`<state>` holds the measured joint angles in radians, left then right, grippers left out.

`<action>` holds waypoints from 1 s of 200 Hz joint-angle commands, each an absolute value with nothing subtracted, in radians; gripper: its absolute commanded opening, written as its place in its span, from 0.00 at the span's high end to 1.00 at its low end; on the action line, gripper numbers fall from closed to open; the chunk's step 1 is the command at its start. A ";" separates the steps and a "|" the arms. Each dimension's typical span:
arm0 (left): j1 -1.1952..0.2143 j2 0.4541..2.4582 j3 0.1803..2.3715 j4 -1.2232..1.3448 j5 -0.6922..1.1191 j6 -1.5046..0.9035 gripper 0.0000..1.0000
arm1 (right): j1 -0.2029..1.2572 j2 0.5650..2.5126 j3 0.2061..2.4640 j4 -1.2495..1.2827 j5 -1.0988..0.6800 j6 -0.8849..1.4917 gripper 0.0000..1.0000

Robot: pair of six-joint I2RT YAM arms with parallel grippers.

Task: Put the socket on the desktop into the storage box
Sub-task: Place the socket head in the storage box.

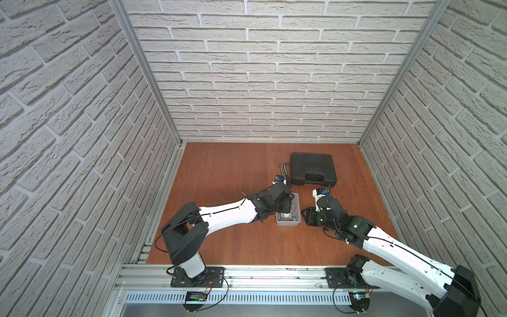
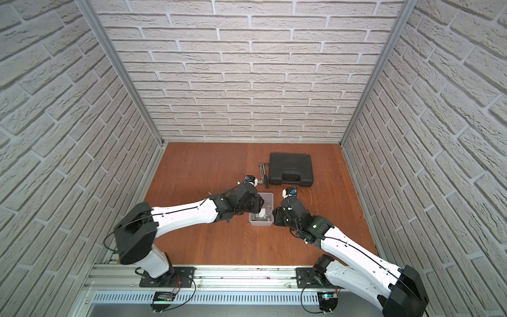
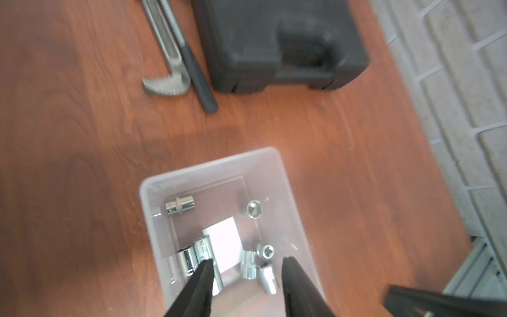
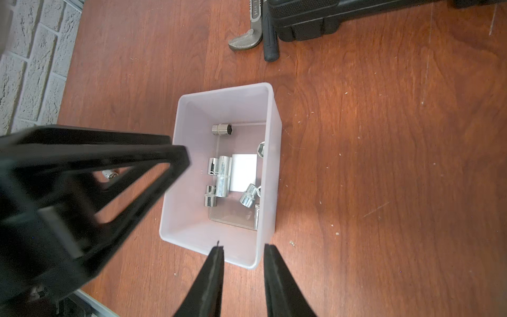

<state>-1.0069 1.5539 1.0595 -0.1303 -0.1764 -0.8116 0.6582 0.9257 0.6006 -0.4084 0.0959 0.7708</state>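
Over storage box (image 3: 211, 164), near desktop (image 3: 82, 137) middle: left gripper (image 3: 247, 260) jaws apart, empty, placed so socket (image 3: 203, 247) drops inside. Right gripper (image 4: 244, 248) part open, empty, beside box corner.

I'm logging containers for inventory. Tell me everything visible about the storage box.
The storage box is a translucent greyish-white plastic bin, rectangular, open-topped, upright on the desktop. A white square and several chrome sockets lie on its floor. The left gripper hangs open above it; the right gripper hovers near one corner, height relative to the rim unclear.
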 commanded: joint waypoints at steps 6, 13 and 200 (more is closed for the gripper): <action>-1.015 1.363 0.984 -0.159 -0.318 -0.754 0.54 | 0.663 0.938 0.625 -0.335 0.063 0.757 0.69; -1.015 1.307 0.951 -0.161 -0.346 -0.750 0.54 | 0.668 0.941 0.627 -0.327 0.058 0.757 0.69; -0.572 0.933 0.518 -0.555 -0.188 -0.992 0.47 | 0.891 1.252 0.859 -0.229 0.087 0.690 0.68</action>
<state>-0.6331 0.8742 0.4835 -0.5762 -0.2584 -0.9985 0.8719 1.2255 0.8371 -0.2985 0.0746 0.7067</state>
